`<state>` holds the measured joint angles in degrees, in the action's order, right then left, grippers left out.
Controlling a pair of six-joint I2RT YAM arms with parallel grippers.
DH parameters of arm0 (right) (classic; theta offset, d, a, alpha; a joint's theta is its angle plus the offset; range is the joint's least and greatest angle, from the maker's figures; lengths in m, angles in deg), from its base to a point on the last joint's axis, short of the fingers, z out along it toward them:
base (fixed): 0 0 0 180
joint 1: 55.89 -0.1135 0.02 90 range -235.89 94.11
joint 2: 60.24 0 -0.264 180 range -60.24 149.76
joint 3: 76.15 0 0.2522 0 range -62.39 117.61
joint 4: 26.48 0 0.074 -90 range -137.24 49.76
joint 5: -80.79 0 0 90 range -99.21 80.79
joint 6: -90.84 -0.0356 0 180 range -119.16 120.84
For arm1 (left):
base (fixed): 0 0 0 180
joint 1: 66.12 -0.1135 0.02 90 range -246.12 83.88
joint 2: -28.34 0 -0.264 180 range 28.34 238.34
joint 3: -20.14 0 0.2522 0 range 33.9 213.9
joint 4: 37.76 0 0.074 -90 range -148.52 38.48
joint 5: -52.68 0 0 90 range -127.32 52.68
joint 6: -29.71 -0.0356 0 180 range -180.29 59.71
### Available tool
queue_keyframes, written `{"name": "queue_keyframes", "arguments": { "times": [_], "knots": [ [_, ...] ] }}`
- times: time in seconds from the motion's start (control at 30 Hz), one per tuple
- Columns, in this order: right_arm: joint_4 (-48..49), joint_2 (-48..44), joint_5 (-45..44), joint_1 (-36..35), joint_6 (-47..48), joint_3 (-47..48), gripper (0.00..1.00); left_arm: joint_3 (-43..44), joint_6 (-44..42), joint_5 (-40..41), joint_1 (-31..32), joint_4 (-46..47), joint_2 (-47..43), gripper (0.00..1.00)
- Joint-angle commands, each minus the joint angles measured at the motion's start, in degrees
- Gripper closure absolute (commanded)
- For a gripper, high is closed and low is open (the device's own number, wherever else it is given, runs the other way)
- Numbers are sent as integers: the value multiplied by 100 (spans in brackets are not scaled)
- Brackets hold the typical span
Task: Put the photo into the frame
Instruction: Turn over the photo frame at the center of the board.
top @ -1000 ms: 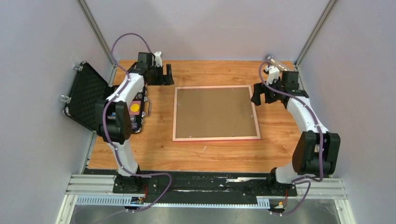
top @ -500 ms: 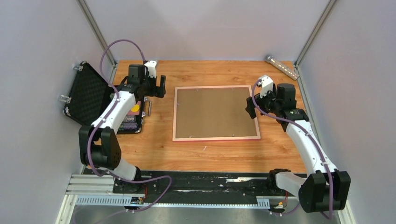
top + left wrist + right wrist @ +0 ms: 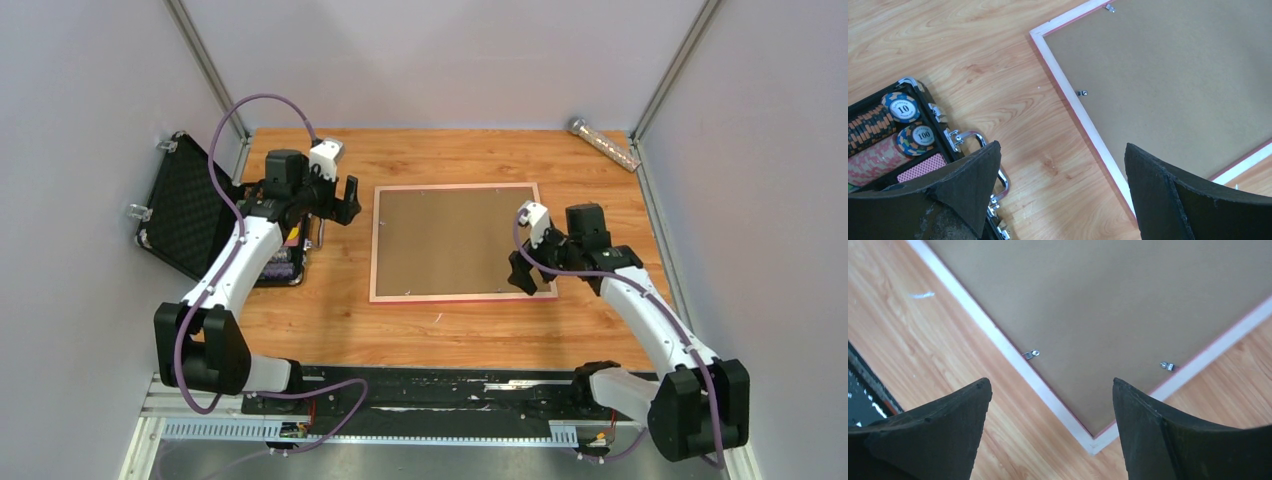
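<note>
Frame [image 3: 450, 296] lies flat and back-up in the middle of the tabletop [image 3: 440, 335]. It is a thin-railed rectangle, pale salmon on top with a brighter pink lower edge. A matte brown backing board [image 3: 455, 240] fills it, dull and fibrous, held by small metal tabs [image 3: 1031, 354] along the rails. You cannot see the photo in any view.

Left gripper [image 3: 345, 200]: jaws spread wide, holding nothing, above wood just off the frame's 10 o'clock corner. An open black case [image 3: 185, 205] sits beside it at 9 o'clock, with a dimpled foam lid and striped poker chips [image 3: 902, 107] in rows.

Right gripper [image 3: 520, 275]: jaws wide apart, empty, above the frame's 5 o'clock corner. It is not touching.

Glossy wood grain shows all round the frame, with the widest band at 3 o'clock. A clear tube [image 3: 604, 143] lies at 1 o'clock, well apart.
</note>
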<state>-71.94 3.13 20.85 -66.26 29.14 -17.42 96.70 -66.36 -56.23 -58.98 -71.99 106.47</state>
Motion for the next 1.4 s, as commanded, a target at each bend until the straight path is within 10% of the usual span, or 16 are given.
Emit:
{"name": "queue_keyframes", "arguments": {
  "times": [0.0, 0.47, 1.37],
  "knots": [
    [-196, 162, -223, -624, 700, 15, 13, -16, -271, -316, 7, -5, -175, 0],
    [-258, 1931, -1631, -2417, 1051, 705, 36, -21, -315, -180, 7, -73, -52, 0],
    [-126, 2583, -2212, -2928, 734, 532, 69, 34, -294, -253, 7, -207, 125, 0]
  ]
}}
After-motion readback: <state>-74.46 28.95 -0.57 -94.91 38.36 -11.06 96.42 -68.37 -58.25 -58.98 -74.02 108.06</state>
